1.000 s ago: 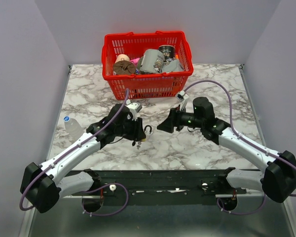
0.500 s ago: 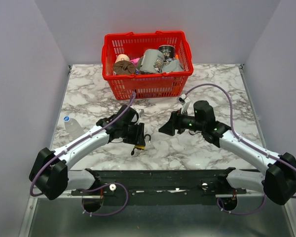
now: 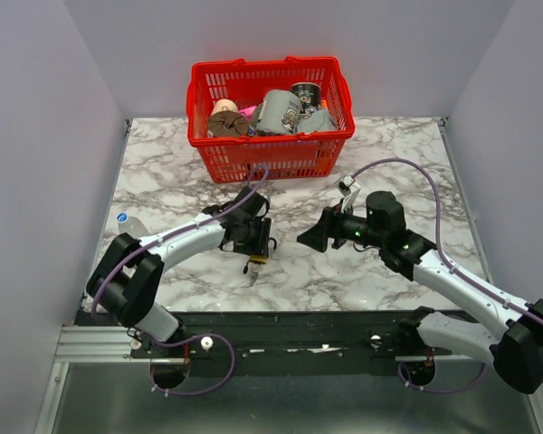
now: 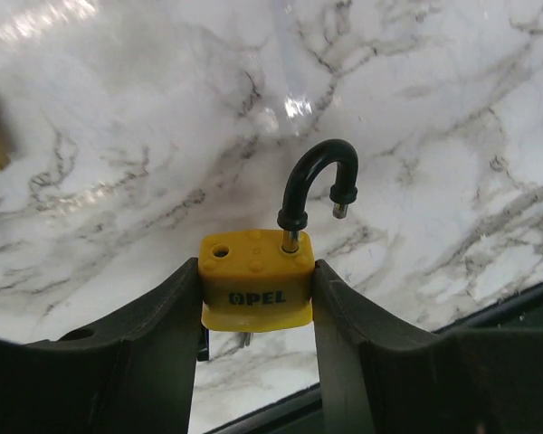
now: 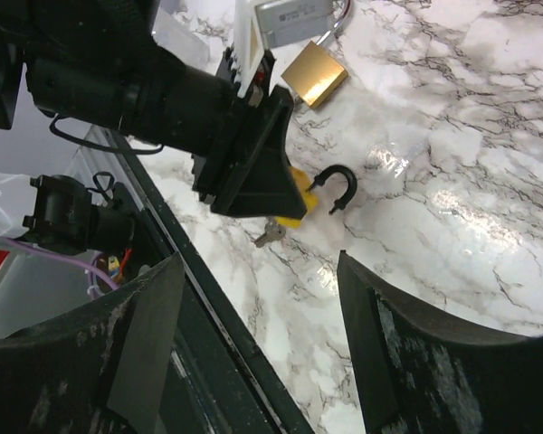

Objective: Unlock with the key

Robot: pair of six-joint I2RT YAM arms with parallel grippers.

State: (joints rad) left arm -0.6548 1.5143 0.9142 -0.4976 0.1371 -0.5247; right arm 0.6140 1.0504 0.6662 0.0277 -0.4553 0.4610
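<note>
Key (image 5: 270, 233) sticks out of the underside of the yellow padlock (image 4: 255, 291), which my left gripper (image 4: 256, 264) clamps by its sides over the surface (image 3: 163, 172), close to the middle of the near edge. Its black shackle (image 4: 319, 185) stands sprung, one leg free of the body, so I judge the unlocking done. My right gripper (image 3: 308, 238) hangs just beside it, spread wide and empty. Next I would only need to set the lock down gently.

Glossy marbled table (image 4: 416, 108), metal key (image 5: 271, 234)

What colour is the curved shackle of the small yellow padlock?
Black shackle; left wrist view.
</note>
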